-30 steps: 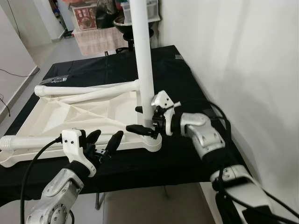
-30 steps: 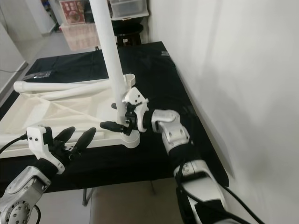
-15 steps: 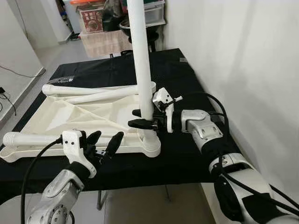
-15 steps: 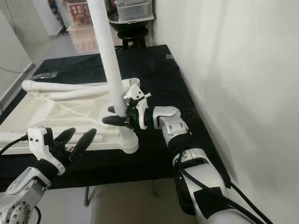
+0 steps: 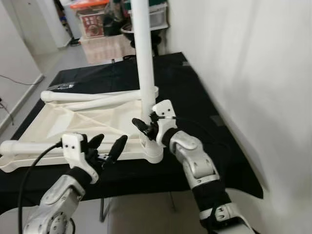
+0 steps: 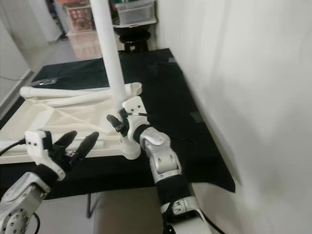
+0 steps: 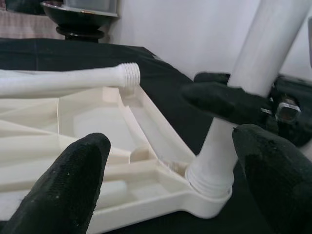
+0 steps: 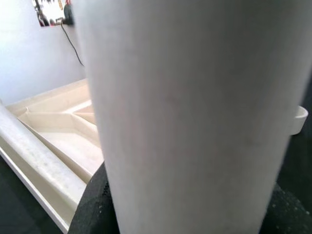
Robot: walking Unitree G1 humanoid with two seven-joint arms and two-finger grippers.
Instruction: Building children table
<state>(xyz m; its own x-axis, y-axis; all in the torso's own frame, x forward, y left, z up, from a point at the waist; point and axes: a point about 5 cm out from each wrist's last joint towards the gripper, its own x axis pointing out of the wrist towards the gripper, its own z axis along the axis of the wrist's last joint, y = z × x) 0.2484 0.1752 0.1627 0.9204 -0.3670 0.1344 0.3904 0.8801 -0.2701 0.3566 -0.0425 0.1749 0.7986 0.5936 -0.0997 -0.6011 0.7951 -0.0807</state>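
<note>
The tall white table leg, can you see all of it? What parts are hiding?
- Standing leg: its top is cut off by the upper edge of both eye views.
- Its threaded end: hidden inside the tabletop's corner socket.
- Where the right claw touches the leg: in the right wrist view the leg is too close and blurred.
- Left claw: open, holding nothing.

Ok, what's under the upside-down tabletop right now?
The tabletop lies on a black cloth that reaches past its edges. What supports the cloth beneath is covered; a dark leg shows at the near edge.
</note>
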